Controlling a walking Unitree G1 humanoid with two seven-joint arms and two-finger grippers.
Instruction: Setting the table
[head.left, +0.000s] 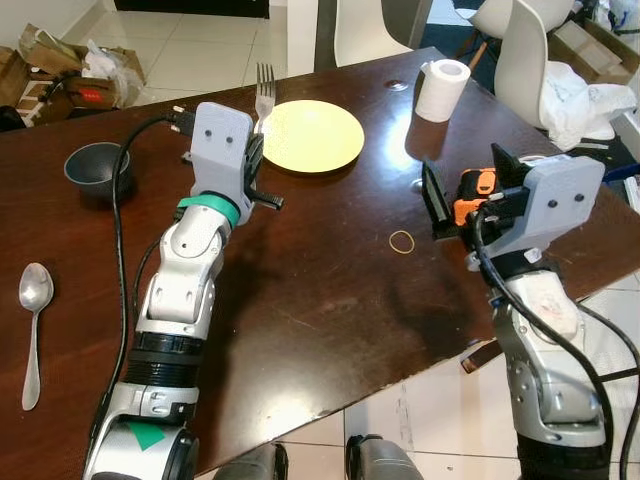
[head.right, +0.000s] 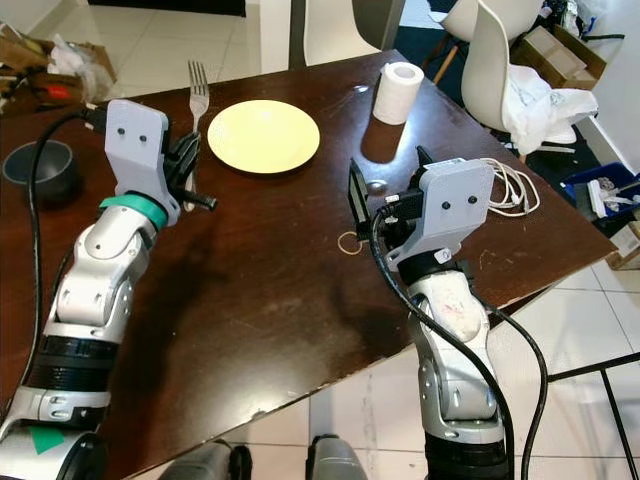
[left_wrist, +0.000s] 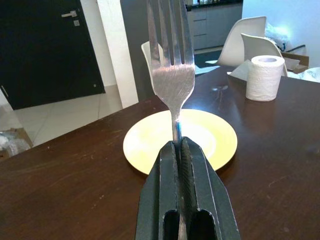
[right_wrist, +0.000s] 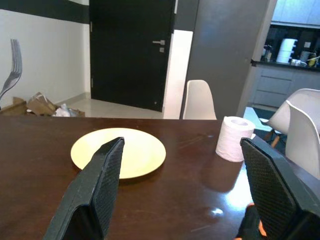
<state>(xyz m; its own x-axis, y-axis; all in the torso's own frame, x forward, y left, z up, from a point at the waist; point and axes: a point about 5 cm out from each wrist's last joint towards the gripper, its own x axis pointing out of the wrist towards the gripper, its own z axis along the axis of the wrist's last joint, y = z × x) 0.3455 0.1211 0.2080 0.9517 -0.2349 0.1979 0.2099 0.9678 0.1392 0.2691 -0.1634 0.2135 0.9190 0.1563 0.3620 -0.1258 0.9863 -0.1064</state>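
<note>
My left gripper (head.left: 257, 142) is shut on the handle of a silver fork (head.left: 265, 86), holding it just left of the yellow plate (head.left: 313, 135) with the tines pointing away from me. In the left wrist view the fork (left_wrist: 172, 70) rises from between the closed fingers (left_wrist: 162, 190), with the plate (left_wrist: 200, 137) behind it. My right gripper (head.left: 467, 185) stands open and empty over the table's right side, facing the plate (right_wrist: 120, 150). A silver spoon (head.left: 34, 300) lies at the table's left edge, and a dark bowl (head.left: 97, 168) sits beyond it.
A toilet paper roll (head.left: 441, 90) stands at the far right of the dark wooden table (head.left: 320, 300). A rubber band (head.left: 402, 240) lies near my right gripper. White chairs (head.left: 530, 60) stand beyond the table, and cardboard clutter (head.left: 70, 70) lies on the floor at the far left.
</note>
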